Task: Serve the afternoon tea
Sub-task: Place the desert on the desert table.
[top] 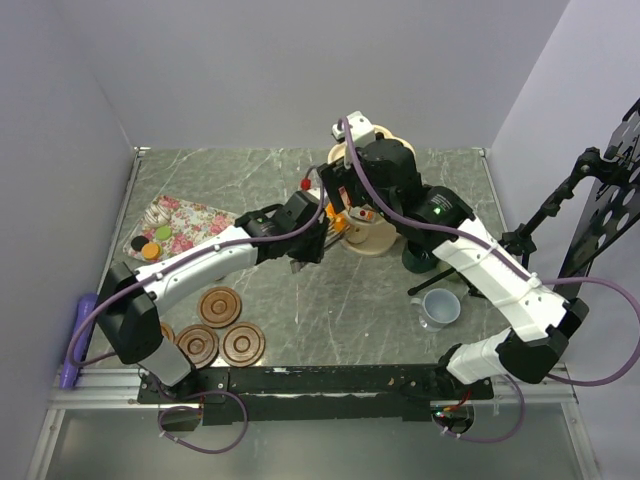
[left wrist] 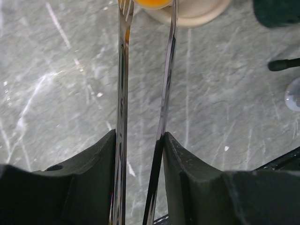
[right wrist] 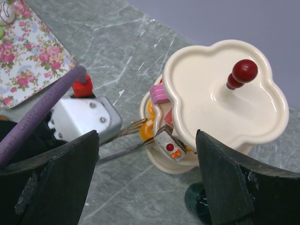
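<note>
Left wrist: left jaws clamp tongs (left wrist: 123, 117), tips around orange cake (left wrist: 151, 3) at stand (left wrist: 197, 11); right jaws wide.

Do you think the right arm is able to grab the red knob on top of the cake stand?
Probably yes. The right gripper is open above the stand, the red knob shows beyond its right finger in the wrist view, and the top tier around it is bare.

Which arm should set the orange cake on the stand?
Left. The left arm has its jaws shut on the tongs, whose tips hold the orange cake right at a lower tier of the stand. The right arm has its jaws open above the top tier, holding nothing.
</note>
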Action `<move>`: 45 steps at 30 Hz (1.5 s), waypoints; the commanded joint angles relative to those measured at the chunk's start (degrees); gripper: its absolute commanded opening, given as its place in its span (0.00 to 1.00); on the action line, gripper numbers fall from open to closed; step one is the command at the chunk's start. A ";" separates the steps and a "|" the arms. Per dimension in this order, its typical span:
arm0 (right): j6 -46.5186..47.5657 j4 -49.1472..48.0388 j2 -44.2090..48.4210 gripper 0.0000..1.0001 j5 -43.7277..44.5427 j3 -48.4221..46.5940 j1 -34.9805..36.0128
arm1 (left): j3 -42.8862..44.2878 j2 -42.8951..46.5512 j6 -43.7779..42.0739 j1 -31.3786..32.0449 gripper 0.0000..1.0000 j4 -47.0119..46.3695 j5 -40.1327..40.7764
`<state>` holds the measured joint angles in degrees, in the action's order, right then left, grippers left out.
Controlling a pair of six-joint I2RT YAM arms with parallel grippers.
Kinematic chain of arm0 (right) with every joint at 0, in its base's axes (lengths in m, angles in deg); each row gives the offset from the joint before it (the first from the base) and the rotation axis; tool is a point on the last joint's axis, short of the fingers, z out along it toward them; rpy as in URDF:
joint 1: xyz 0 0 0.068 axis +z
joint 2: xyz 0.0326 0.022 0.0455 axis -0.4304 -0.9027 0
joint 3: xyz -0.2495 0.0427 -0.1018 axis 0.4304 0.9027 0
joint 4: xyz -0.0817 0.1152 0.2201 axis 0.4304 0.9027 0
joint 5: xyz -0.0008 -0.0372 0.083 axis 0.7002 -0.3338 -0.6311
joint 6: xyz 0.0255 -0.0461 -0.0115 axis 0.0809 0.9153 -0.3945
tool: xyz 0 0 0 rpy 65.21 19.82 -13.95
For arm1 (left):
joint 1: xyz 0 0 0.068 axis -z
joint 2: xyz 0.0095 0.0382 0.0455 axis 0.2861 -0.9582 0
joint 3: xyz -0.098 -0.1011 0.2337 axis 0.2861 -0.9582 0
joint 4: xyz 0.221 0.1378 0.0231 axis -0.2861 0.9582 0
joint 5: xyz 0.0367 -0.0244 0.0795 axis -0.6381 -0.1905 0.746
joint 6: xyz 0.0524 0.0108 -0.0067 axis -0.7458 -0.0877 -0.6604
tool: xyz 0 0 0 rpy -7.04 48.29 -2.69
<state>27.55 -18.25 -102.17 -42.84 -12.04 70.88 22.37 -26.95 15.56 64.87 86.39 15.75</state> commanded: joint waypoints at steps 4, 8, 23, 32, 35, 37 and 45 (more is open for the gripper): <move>0.24 -2.19 1.35 0.90 -0.78 -1.04 0.41 | 5.83 -3.66 -2.80 3.87 0.40 -5.47 0.30; 0.50 -2.28 1.52 0.90 -0.69 -0.87 0.49 | 8.91 -5.95 -4.21 4.92 0.40 -5.38 0.82; 0.24 -2.46 2.05 0.90 -1.74 0.37 0.49 | 12.61 -11.14 -5.71 6.33 0.40 -9.60 4.16; 0.33 -2.46 2.14 0.90 -1.83 0.72 0.49 | 10.76 -12.28 -5.35 6.42 0.47 -9.60 3.81; 0.33 -2.46 2.14 0.90 -1.83 0.72 0.49 | 10.68 -12.46 -5.27 6.42 0.50 -9.42 3.55; 0.33 -2.37 2.14 0.90 -1.92 0.72 0.49 | 10.41 -12.46 -5.09 6.42 0.51 -9.68 3.55; 0.24 -2.19 1.88 0.90 -2.19 0.37 0.41 | 10.06 -12.37 -5.00 6.42 0.56 -10.04 3.72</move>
<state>28.22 -20.72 -100.12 -39.01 -12.00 69.32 31.38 -38.75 12.72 70.25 80.03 18.90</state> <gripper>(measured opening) 0.899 0.549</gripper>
